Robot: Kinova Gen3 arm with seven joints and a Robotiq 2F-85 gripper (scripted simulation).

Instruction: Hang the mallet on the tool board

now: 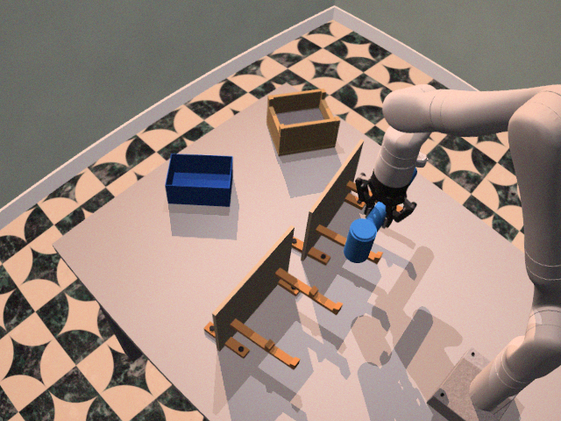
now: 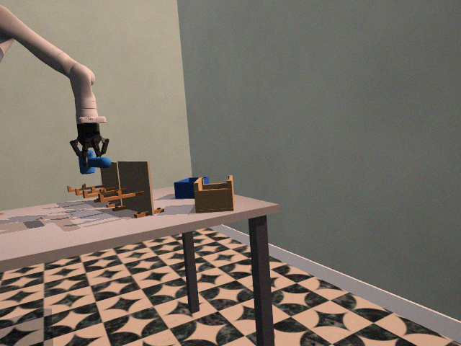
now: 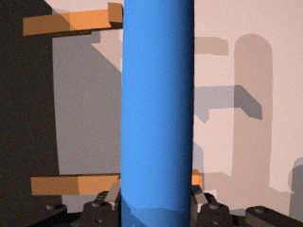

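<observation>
My gripper (image 1: 384,211) is shut on the handle of a blue mallet (image 1: 364,235) and holds it in the air, clear of the table. The mallet's thick cylindrical head (image 1: 359,242) points toward the table's near side. It hangs over the arms of the farther tool board (image 1: 332,196), an upright brown panel with orange pegged arms (image 1: 349,242). In the wrist view the handle (image 3: 157,113) runs up the middle, crossing above two orange arms (image 3: 71,23) (image 3: 76,183). The side view shows the gripper (image 2: 89,153) and the mallet (image 2: 93,163) well above the arms.
A second tool board (image 1: 253,288) with bare orange arms stands nearer the table's front. A blue bin (image 1: 199,179) and a wooden crate (image 1: 302,121) sit behind the boards. The arm's base plate (image 1: 458,385) is at the front right corner.
</observation>
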